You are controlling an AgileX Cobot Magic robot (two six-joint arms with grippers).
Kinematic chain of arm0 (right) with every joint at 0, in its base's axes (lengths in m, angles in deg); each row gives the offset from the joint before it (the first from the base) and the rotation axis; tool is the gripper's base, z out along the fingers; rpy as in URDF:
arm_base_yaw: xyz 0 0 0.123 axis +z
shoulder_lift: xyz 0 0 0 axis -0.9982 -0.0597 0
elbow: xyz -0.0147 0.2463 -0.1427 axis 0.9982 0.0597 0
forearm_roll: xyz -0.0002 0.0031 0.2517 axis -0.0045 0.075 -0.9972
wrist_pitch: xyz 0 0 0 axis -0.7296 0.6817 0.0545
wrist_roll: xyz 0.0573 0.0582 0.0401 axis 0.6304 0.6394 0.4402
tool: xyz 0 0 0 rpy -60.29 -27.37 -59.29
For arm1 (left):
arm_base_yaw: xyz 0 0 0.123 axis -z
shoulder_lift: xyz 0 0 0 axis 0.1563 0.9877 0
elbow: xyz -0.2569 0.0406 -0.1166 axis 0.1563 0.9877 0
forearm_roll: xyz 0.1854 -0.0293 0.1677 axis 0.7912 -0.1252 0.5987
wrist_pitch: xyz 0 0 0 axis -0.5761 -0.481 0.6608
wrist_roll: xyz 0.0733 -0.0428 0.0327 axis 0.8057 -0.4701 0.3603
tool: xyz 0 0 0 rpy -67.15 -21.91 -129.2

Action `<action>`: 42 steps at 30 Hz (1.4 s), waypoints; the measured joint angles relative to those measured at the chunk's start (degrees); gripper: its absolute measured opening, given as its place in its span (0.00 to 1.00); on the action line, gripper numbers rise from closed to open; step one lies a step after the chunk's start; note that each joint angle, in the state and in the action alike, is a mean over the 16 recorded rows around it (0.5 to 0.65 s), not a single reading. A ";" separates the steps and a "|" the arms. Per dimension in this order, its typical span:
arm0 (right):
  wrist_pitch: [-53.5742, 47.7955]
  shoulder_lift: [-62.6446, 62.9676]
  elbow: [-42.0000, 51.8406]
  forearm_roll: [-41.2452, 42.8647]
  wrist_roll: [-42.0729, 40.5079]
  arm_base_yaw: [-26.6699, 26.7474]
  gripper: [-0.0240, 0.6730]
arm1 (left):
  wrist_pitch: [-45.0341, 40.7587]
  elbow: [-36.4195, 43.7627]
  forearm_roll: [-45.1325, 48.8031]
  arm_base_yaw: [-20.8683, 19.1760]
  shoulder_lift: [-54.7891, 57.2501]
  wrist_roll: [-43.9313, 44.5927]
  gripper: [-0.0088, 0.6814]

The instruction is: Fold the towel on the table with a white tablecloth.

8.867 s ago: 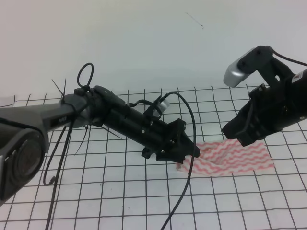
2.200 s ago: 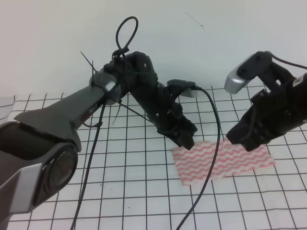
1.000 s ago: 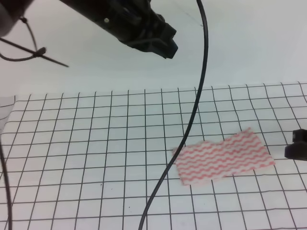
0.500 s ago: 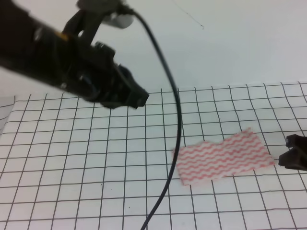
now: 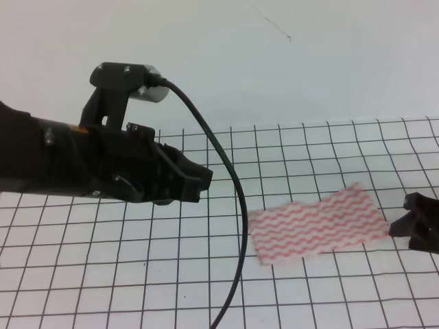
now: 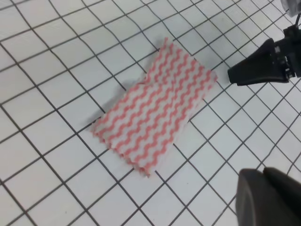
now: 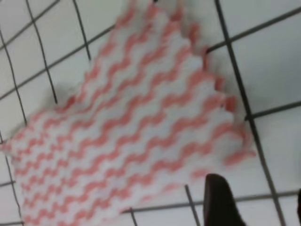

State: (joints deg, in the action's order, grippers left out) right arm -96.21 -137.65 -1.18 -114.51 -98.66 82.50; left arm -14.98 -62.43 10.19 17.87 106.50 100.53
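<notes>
The towel (image 5: pixel 317 223) lies flat and slack on the tablecloth (image 5: pixel 103 260), right of centre in the exterior view, apparently already doubled into a narrow strip with its upper edge stepped where the layers do not quite meet. Neither arm holds it. The left gripper (image 5: pixel 195 184) hangs above the cloth in the middle-left of that view, well apart from the towel, its cable looping down past the towel's left end; its jaws point right and look close together, but whether they are fully shut I cannot tell, and the left wrist view shows only a dark blurred tip at the lower right corner. The right gripper (image 5: pixel 409 225) sits low at the right edge of the exterior view, just beside the towel's right end, and in the left wrist view it appears as a dark wedge at the upper right, pointing at the towel. In the right wrist view one finger (image 7: pixel 221 200) shows at the bottom and another just at the right edge, with a clear gap between them, so the jaws stand apart and empty. My judgement is that one fold is made and a further fold, or a finish, is at hand: the next move would call for the right gripper to slide under the near end, pinch both layers and carry them leftward over the rest.
</notes>
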 joint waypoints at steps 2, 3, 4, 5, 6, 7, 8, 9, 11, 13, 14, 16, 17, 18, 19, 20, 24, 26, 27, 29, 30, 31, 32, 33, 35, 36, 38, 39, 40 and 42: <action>0.39 -1.14 -0.01 -2.04 -1.23 0.01 0.54 | 0.34 0.51 -0.65 0.00 0.15 0.43 0.01; 0.58 -1.69 -0.02 -3.01 -1.88 0.02 0.54 | 0.42 0.65 -0.86 0.00 0.24 0.61 0.01; 0.76 -2.20 -0.03 -3.97 -2.53 0.03 0.54 | 0.46 0.73 -1.01 0.00 0.32 0.79 0.01; 0.93 -2.68 -0.03 -4.94 -3.20 0.03 0.53 | 0.49 0.77 -1.12 0.00 0.41 0.95 0.01; 1.06 -3.11 -0.04 -5.94 -3.91 0.04 0.53 | 0.51 0.77 -1.21 0.00 0.46 1.11 0.01; 1.13 -3.50 -0.05 -6.96 -4.65 0.04 0.53 | 0.53 0.77 -1.28 0.00 0.50 1.28 0.01; 1.15 -3.86 -0.05 -8.02 -5.46 0.05 0.52 | 0.56 0.77 -1.34 0.00 0.52 1.47 0.01; 1.14 -4.19 -0.06 -9.10 -6.35 0.06 0.52 | 0.58 0.77 -1.39 0.00 0.53 1.67 0.01; 1.09 -4.76 -0.07 -11.15 -7.98 0.07 0.51 | 0.64 0.77 -1.49 0.00 0.53 2.07 0.01; 1.07 -5.22 -0.09 -12.84 -9.18 0.08 0.51 | 0.66 0.77 -1.56 0.00 0.53 2.42 0.01; 1.09 -5.40 -0.09 -13.55 -9.68 0.08 0.50 | 0.67 0.77 -1.58 0.00 0.53 2.56 0.01; 1.12 -5.65 -0.09 -14.82 -10.63 0.08 0.50 | 0.70 0.77 -1.58 0.00 0.53 2.79 0.01; 1.13 -5.73 -0.09 -15.44 -11.09 0.08 0.49 | 0.71 0.77 -1.58 0.00 0.53 2.91 0.01; 1.14 -5.78 -0.09 -16.05 -11.56 0.08 0.49 | 0.72 0.77 -1.58 0.00 0.53 3.03 0.01; 1.15 -5.81 -0.09 -16.66 -12.04 0.08 0.49 | 0.72 0.77 -1.58 0.00 0.53 3.14 0.01; 1.15 -5.87 -0.09 -17.26 -12.52 0.08 0.49 | 0.73 0.77 -1.58 0.00 0.53 3.26 0.01; 0.97 -6.29 -0.12 -19.17 -14.15 0.11 0.49 | 0.75 0.77 -1.60 0.00 0.53 3.65 0.01; 0.76 -6.63 -0.17 -19.74 -14.58 0.26 0.49 | 0.75 0.77 -1.62 0.00 0.53 3.76 0.01; 0.64 -6.83 -0.20 -19.96 -14.75 0.39 0.49 | 0.75 0.77 -1.62 0.00 0.53 3.81 0.01; 0.39 -7.30 -0.28 -20.47 -15.19 0.77 0.49 | 0.75 0.77 -1.64 0.00 0.53 3.89 0.01; 0.26 -7.55 -0.31 -20.79 -15.47 1.02 0.48 | 0.75 0.77 -1.65 0.00 0.53 3.93 0.01; 0.13 -7.81 -0.35 -21.15 -15.75 1.30 0.48 | 0.75 0.77 -1.66 0.00 0.53 3.97 0.01; 0.00 -8.06 -0.39 -21.52 -16.02 1.59 0.47 | 0.75 0.77 -1.67 0.00 0.53 3.98 0.01; -0.13 -8.33 -0.43 -21.92 -16.32 1.88 0.46 | 0.74 0.77 -1.68 0.00 0.53 3.98 0.01; -0.42 -8.85 -0.50 -22.80 -17.04 2.48 0.43 | 0.73 0.77 -1.74 0.00 0.53 3.98 0.01; -0.56 -9.10 -0.54 -23.24 -17.46 2.78 0.41 | 0.72 0.77 -1.78 0.00 0.53 3.98 0.01; -0.82 -9.49 -0.58 -24.14 -18.31 3.38 0.38 | 0.69 0.77 -1.85 0.00 0.53 3.96 0.01; -1.02 -9.58 -0.58 -24.55 -18.78 3.70 0.37 | 0.66 0.77 -1.89 0.00 0.53 3.95 0.01; -1.22 -9.63 -0.56 -24.95 -19.26 4.00 0.35 | 0.63 0.77 -1.92 0.00 0.53 3.94 0.01; -1.45 -9.62 -0.52 -25.69 -20.20 4.50 0.31 | 0.58 0.77 -2.00 0.00 0.53 3.93 0.01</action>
State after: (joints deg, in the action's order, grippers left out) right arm -97.66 -147.27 -1.70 -140.20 -118.86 87.00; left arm -14.40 -61.66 8.19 17.87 107.04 104.46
